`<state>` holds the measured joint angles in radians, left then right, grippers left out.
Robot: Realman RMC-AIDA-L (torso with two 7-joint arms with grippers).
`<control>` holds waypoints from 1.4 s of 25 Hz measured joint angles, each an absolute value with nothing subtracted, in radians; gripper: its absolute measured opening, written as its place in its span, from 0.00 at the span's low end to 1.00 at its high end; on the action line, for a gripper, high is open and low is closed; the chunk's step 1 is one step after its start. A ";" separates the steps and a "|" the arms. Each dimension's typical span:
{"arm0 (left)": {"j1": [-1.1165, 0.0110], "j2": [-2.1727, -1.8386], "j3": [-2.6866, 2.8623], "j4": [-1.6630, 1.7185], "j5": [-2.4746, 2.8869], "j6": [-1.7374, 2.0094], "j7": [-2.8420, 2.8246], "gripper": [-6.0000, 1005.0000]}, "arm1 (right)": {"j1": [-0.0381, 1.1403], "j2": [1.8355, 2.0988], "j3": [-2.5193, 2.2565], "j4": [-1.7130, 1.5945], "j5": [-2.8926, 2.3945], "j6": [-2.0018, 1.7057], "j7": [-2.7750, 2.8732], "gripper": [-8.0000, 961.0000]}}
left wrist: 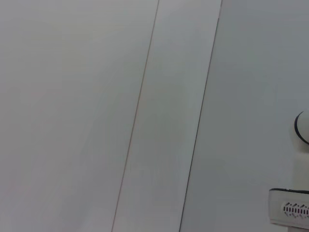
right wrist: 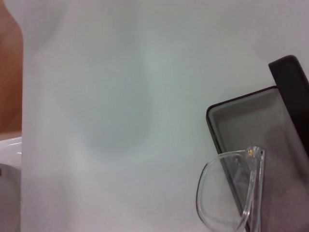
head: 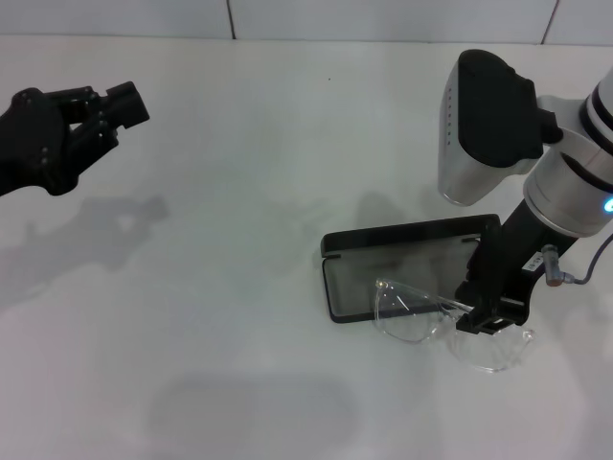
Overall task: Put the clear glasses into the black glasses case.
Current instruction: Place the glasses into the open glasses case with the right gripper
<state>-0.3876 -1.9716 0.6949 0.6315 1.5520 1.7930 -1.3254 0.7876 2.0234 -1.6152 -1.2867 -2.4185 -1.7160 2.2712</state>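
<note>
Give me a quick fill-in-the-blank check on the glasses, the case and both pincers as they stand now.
1. The case lies on the table with its lid ____.
2. The ____ pincer is down at the glasses.
3. The glasses sit partly over the case's ____ edge, not fully inside.
4. The left pincer hangs far from the case, holding ____.

Missing words: open; right; front; nothing

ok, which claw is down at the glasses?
The right claw, at the clear glasses by the open black glasses case. The left claw hangs far off, holding nothing.
</note>
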 joint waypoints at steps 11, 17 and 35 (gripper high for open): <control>-0.389 -1.973 0.695 0.630 1.557 1.793 -1.325 0.12 | 0.793 2.023 -1.614 -1.229 -2.406 -1.674 2.241 0.34; -0.392 -1.974 0.695 0.627 1.563 1.793 -1.321 0.12 | 0.795 2.023 -1.615 -1.200 -2.403 -1.666 2.229 0.34; -0.388 -1.974 0.695 0.618 1.563 1.793 -1.317 0.12 | 0.805 2.026 -1.622 -1.153 -2.376 -1.630 2.198 0.33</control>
